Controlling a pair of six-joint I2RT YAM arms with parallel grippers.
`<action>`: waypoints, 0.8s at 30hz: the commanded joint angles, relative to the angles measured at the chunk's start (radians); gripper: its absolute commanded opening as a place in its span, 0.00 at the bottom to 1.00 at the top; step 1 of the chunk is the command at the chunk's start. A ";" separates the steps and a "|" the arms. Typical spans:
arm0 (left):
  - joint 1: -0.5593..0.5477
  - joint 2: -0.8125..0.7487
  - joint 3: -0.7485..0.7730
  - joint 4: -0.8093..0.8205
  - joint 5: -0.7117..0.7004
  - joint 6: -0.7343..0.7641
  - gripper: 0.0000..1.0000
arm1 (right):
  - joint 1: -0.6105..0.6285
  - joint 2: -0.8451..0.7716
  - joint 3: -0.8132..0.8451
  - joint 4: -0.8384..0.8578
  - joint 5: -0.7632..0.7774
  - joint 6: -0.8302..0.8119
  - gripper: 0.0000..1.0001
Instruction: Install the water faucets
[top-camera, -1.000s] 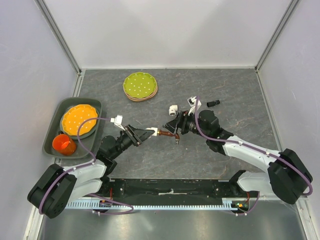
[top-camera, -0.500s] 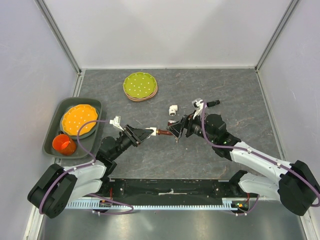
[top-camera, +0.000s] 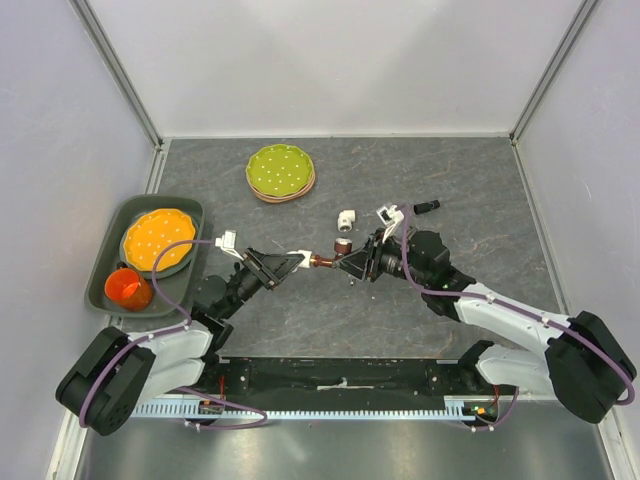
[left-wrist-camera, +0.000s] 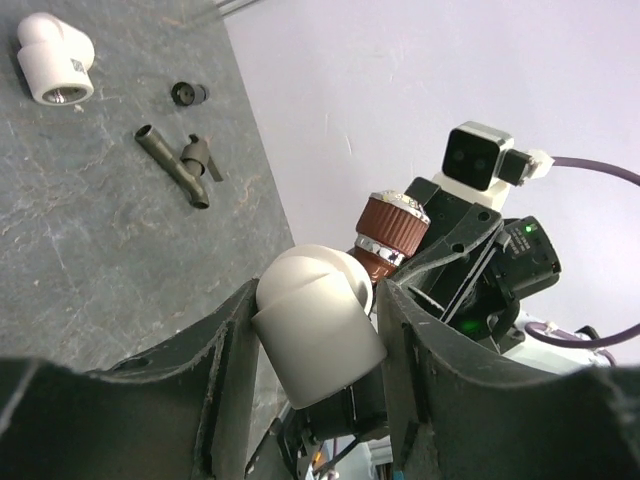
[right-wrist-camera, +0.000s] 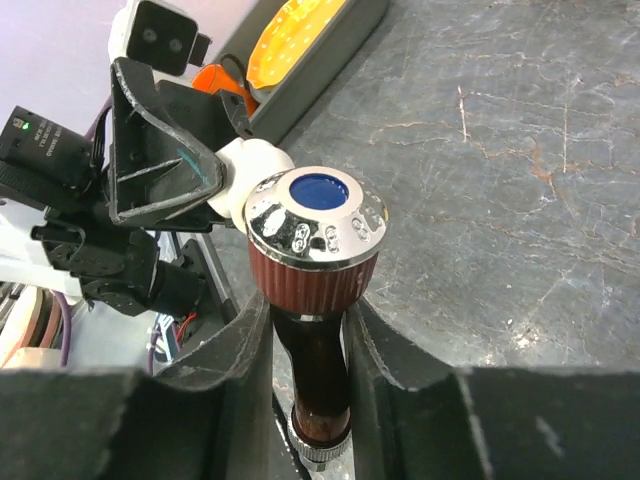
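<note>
Faucet (right-wrist-camera: 318, 235) gripped by right tool (right-wrist-camera: 308, 345), elbow (left-wrist-camera: 320, 340) by left tool (left-wrist-camera: 318, 300); tray (top-camera: 106, 262) holds plate (top-camera: 158, 240), cup (top-camera: 127, 288).

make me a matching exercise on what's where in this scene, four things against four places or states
Things:
1. reddish-brown faucet
2. dark grey faucet
3. orange cup
4. left gripper

Places or states:
A. lying loose on the table
B. shut on a white elbow fitting
C. clamped in the right gripper
D. in the grey tray

Pairs: 1-C, 2-A, 3-D, 4-B
</note>
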 joint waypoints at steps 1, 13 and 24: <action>-0.005 0.011 -0.005 0.173 0.028 0.015 0.02 | -0.013 0.022 0.005 0.112 -0.057 0.100 0.22; -0.005 0.011 -0.040 0.357 0.073 0.203 0.02 | -0.065 0.162 -0.021 0.344 -0.166 0.527 0.00; -0.005 -0.001 -0.051 0.423 0.087 0.216 0.02 | -0.076 0.286 -0.067 0.715 -0.220 0.806 0.00</action>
